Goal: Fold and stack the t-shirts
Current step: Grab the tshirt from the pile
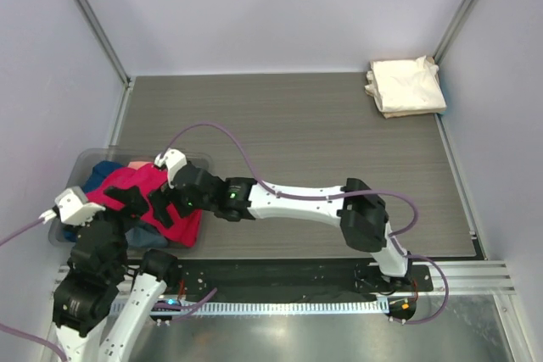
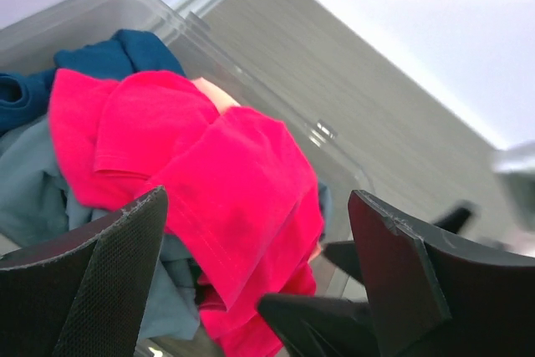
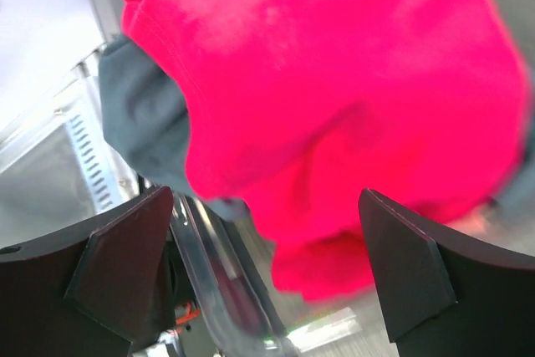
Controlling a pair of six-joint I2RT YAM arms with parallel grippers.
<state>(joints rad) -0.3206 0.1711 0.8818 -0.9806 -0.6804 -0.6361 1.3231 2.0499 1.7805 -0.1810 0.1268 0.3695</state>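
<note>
Worktop (image 1: pixel 297 125): grey wood-grain, walled in by pale panels on 3 sides.

Right arm (image 1: pixel 297 203): white and black, stretched low across the near edge of the worktop from its base at the right to the bin at the left.

Left arm (image 1: pixel 93 286): folded up tight over its base, with the wrist just beside the bin's near left end.

Clear plastic bin (image 1: pixel 85 157): sits at the near left corner of the worktop and is heaped with loose shirts.

Red t-shirt (image 1: pixel 136 188): crumpled on top of the heap, lying inside the bin's rim on the side facing the right arm. It is the brightest thing in all 3 views.

Cream-white t-shirt (image 1: pixel 405 86): a folded square alone in the far right corner of the worktop, well apart from both arms.

Blue t-shirt (image 1: pixel 103 173): at the far side of the bin, partly under the red one.

Grey t-shirt (image 2: pixel 33 190): lower in the heap, with the red one draped over it.

Right hand (image 3: pixel 266 198): fingers spread wide and holding nothing. The red cloth fills the gap ahead of them, and we cannot tell whether they touch it.

Left hand (image 2: pixel 257 198): fingers likewise wide apart and empty, aimed at the red t-shirt from the near left, above the heap.
</note>
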